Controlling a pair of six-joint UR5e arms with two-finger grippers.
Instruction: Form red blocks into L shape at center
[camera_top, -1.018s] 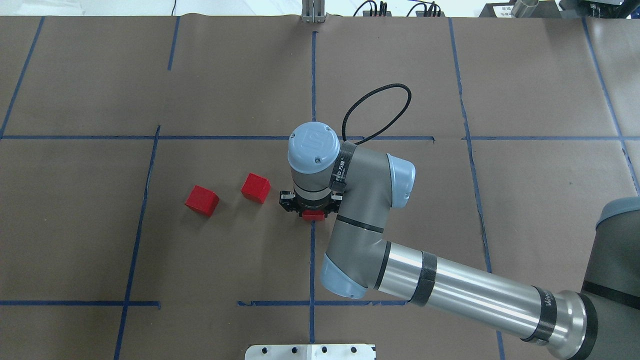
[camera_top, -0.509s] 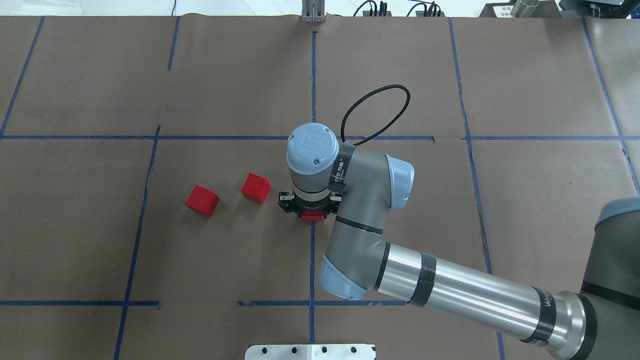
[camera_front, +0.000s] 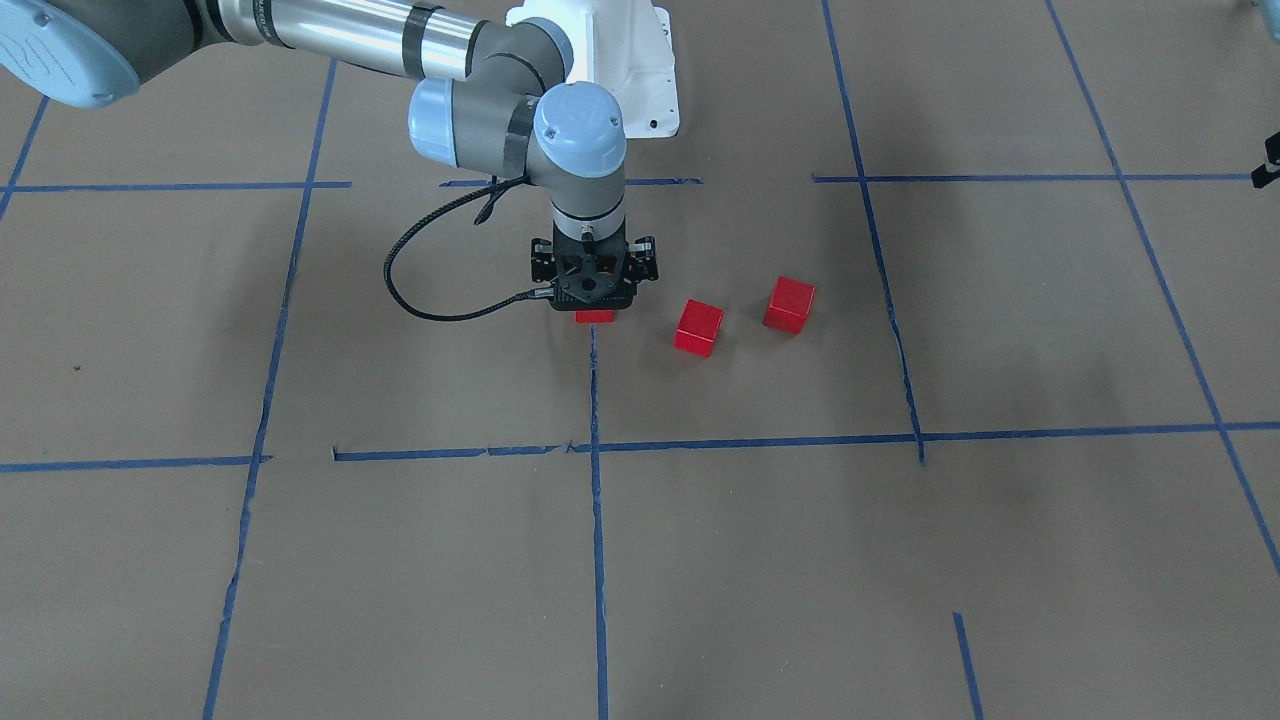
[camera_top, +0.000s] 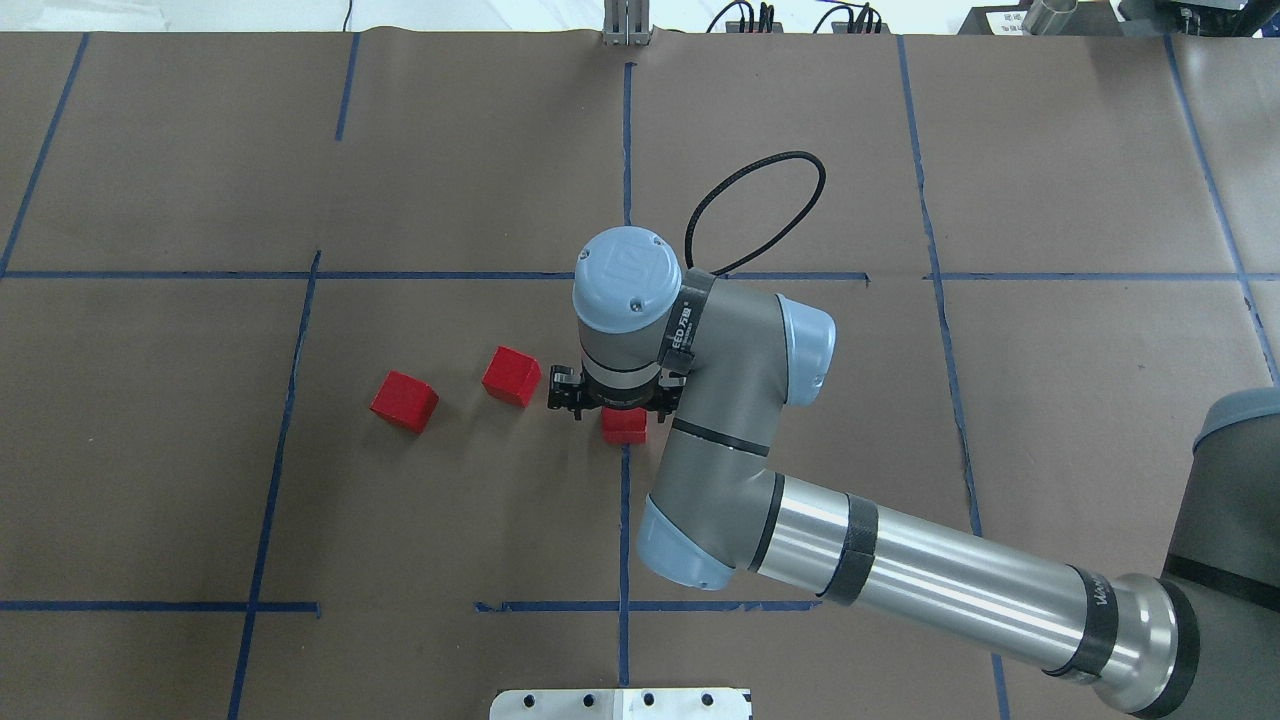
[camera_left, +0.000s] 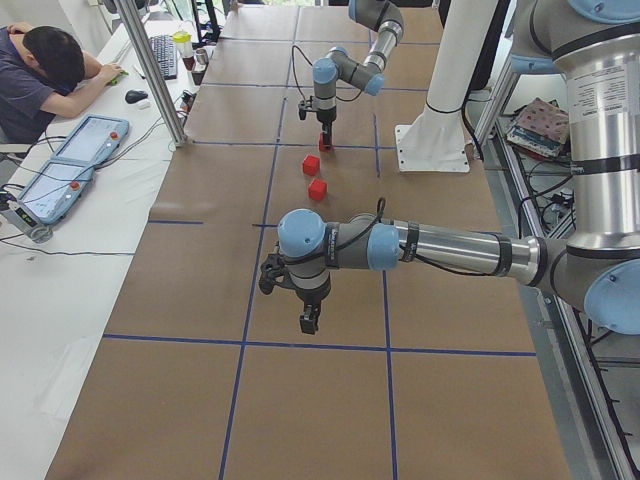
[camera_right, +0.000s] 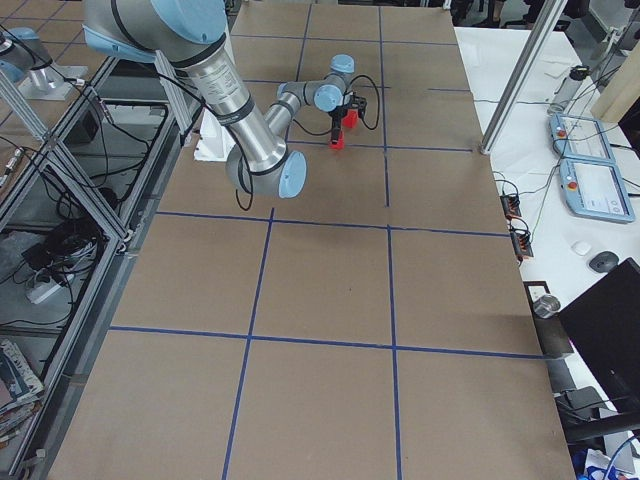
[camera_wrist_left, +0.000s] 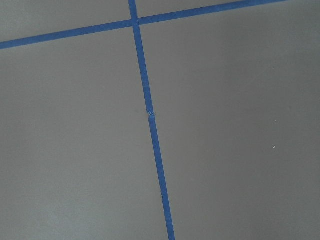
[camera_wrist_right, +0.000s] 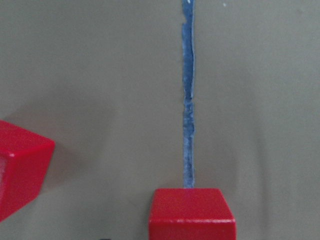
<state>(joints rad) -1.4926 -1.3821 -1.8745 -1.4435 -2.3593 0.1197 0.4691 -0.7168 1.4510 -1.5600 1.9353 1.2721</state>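
Note:
Three red blocks lie in the center (camera_top: 560, 480), a brown paper square crossed by a blue tape line (camera_top: 625, 520). One red block (camera_top: 624, 426) rests partway along the tape line, straight under my right gripper (camera_top: 612, 400), which hovers just above it, open and apart from it. The right wrist view shows that block (camera_wrist_right: 192, 212) standing free at its bottom edge. The second block (camera_top: 512, 376) and the third (camera_top: 404, 401) sit to its left, apart from each other. My left gripper (camera_left: 310, 322) hangs over bare paper far off; I cannot tell its state.
A black cable loop (camera_top: 760, 210) arcs off the right wrist. A white mounting plate (camera_top: 620, 703) sits at the near edge. A person (camera_left: 50, 70) leans on a side desk with control pendants (camera_left: 70, 165). Blue tape grid lines frame the squares.
The right gripper has let go of the block and lifted slightly; the block stays partway along the tape line and shows more. The other two blocks have not moved.

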